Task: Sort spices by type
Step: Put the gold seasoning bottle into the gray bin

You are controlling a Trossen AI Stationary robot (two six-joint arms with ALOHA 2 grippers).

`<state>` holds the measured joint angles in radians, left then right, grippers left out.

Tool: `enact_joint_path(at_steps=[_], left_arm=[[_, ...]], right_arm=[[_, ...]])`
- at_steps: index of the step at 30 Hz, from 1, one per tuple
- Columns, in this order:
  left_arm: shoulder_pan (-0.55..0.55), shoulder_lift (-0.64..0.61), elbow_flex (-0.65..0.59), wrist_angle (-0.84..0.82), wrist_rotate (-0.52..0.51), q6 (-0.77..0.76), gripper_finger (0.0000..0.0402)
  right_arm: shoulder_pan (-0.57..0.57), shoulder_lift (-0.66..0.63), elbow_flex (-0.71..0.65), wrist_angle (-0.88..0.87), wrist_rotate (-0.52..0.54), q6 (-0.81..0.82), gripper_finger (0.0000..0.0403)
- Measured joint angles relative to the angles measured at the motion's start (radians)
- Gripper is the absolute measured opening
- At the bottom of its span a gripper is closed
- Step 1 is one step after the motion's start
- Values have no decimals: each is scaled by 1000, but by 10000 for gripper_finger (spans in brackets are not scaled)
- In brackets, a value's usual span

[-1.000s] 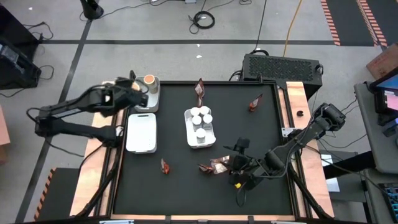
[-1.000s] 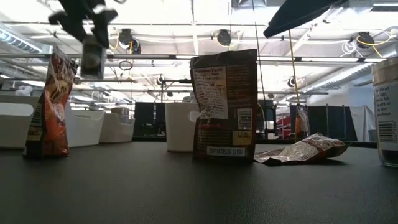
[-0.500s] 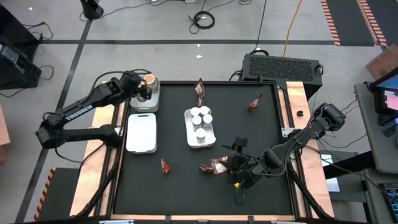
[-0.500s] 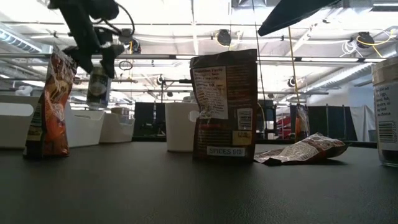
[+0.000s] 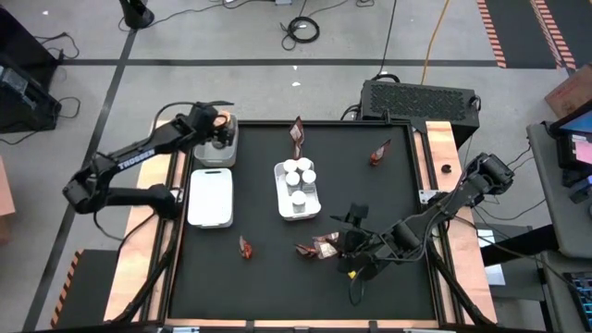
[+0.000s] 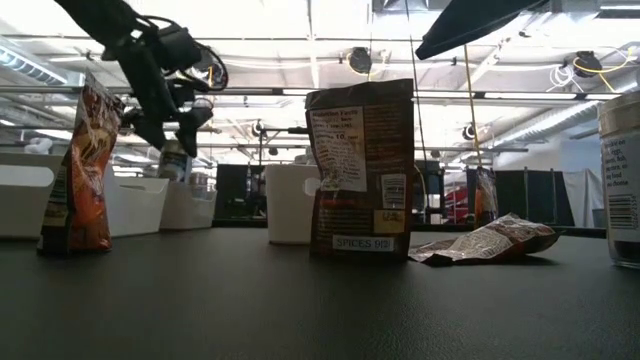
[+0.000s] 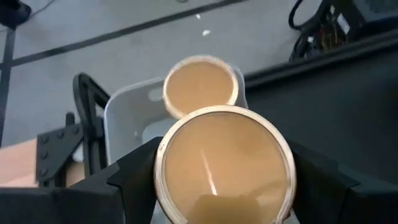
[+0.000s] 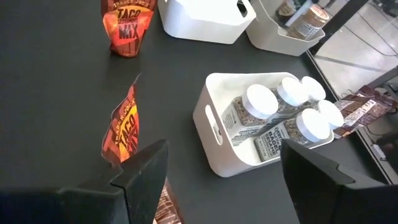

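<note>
At the upper left of the high view, the left gripper (image 5: 219, 130) pinches a round orange-topped tub (image 7: 224, 165) between its two fingers, over the far-left white tray (image 5: 228, 153). A second tub (image 7: 200, 86) already sits in that tray. Lower right of centre, the right gripper (image 5: 354, 242) hangs with its fingers spread and nothing between them, over the reddish-brown packets (image 5: 324, 246). The white-capped jars (image 5: 298, 179) fill the centre tray (image 5: 281, 198).
</note>
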<state>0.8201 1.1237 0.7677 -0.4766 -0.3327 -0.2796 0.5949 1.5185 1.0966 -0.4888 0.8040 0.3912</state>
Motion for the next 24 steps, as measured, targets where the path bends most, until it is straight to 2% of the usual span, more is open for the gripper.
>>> enact_joint_path(at_steps=[7, 11, 19, 24], left_arm=[[25, 105, -24, 114, 56, 20, 281], [32, 157, -24, 111, 69, 44, 281], [32, 193, -24, 167, 98, 53, 281], [31, 193, -24, 171, 101, 52, 323]], right_arm=[[0, 0, 0, -2, -48, -1, 265], [0, 0, 0, -2, -51, -5, 265], [0, 0, 0, -2, -50, -55, 265], [0, 0, 0, -2, -51, -83, 265]])
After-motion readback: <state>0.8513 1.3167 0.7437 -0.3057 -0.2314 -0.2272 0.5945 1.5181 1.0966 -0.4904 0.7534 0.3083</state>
